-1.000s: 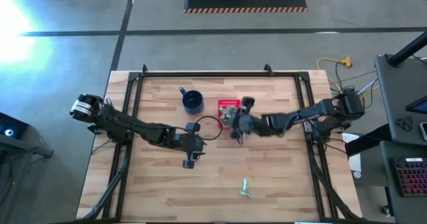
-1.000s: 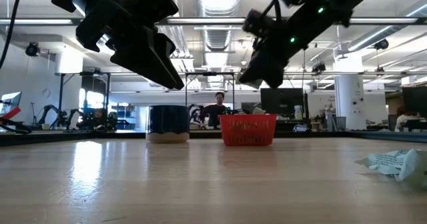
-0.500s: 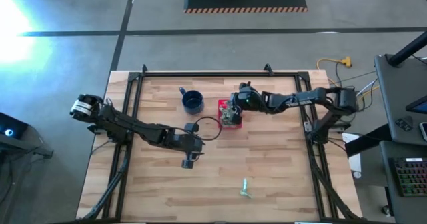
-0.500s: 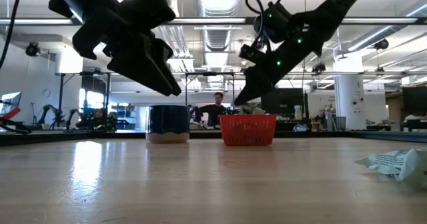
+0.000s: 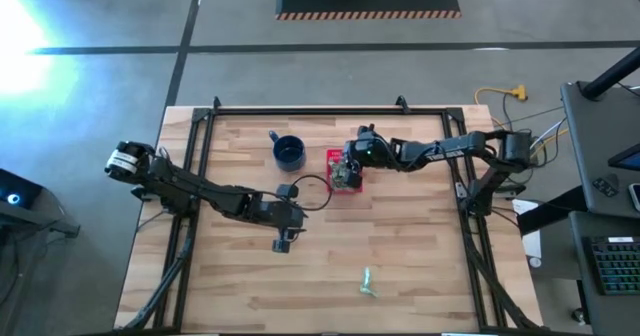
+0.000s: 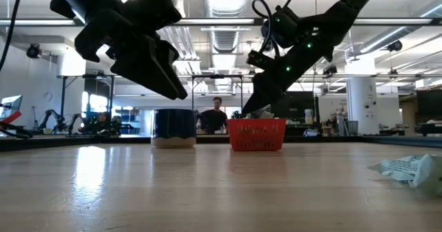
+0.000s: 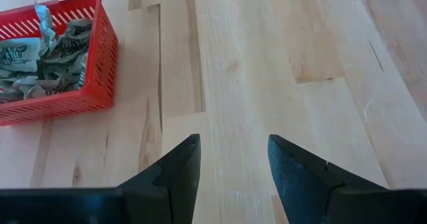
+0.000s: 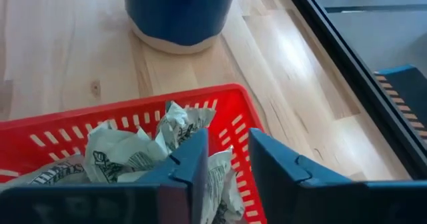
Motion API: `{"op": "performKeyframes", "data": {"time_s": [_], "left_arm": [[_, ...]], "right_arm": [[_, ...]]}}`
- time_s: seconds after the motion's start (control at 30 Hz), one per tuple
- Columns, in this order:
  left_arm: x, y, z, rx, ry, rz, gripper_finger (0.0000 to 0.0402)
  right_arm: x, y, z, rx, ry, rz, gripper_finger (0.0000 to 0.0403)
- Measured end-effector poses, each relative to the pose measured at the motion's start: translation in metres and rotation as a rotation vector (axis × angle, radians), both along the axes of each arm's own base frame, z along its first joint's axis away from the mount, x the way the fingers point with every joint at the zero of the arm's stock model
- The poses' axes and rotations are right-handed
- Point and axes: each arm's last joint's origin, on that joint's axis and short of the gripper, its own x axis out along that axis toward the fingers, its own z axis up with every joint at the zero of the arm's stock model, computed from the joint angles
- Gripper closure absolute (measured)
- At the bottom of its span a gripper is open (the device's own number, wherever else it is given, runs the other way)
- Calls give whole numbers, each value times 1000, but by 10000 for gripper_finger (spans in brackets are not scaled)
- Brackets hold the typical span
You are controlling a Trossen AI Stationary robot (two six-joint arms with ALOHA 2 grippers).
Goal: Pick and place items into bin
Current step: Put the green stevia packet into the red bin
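From above, the right arm stretches in across the table, its right gripper (image 5: 347,166) poised over the red basket (image 5: 336,157). The left arm angles toward mid-table, the left gripper (image 5: 282,244) hanging over bare wood, well apart from the basket. One blue mug (image 5: 289,153) stands just beside the basket, and a single wrapper (image 5: 369,282) lies alone near the front edge.

At table height, the right gripper (image 6: 254,112) dips to the basket's (image 6: 257,135) rim, and the loose wrapper (image 6: 406,168) shows at the near right. The mug (image 6: 173,127) sits left of the basket. A person (image 6: 215,117) stands in the room behind.

The left wrist camera shows its fingers (image 7: 175,171) parted with nothing between them, and the basket (image 7: 100,71) heaped with crumpled wrappers (image 7: 47,57), too tangled to count.

The right wrist camera shows its fingers (image 8: 190,161) a narrow gap apart just above the pile (image 8: 143,151); I cannot tell whether they pinch anything.
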Motion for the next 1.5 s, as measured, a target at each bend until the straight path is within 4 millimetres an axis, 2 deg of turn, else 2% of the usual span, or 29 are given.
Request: {"op": "performKeyframes", "data": {"time_s": [0.17,0.37,0.63,0.8,1.0,1.17,1.33,1.5], "left_arm": [[0,0,0,0,0,0,242],[0,0,0,0,0,0,242],[0,0,-1,1,2,0,242],[-1,0,-1,2,3,-1,242],[0,0,-1,2,-7,-3,242],[1,0,0,-1,-18,-3,242],[1,0,0,-3,-19,-1,242],[1,0,0,-4,-23,-1,242]], "right_arm": [[-1,2,3,3,-9,3,269],[-5,21,29,35,-71,166,247],[-25,69,66,95,-87,366,253],[-38,112,73,191,-44,484,259],[-48,163,65,309,14,577,258],[-52,200,50,368,73,584,259],[-51,230,23,375,143,581,266],[-48,248,-3,380,236,581,274]]}}
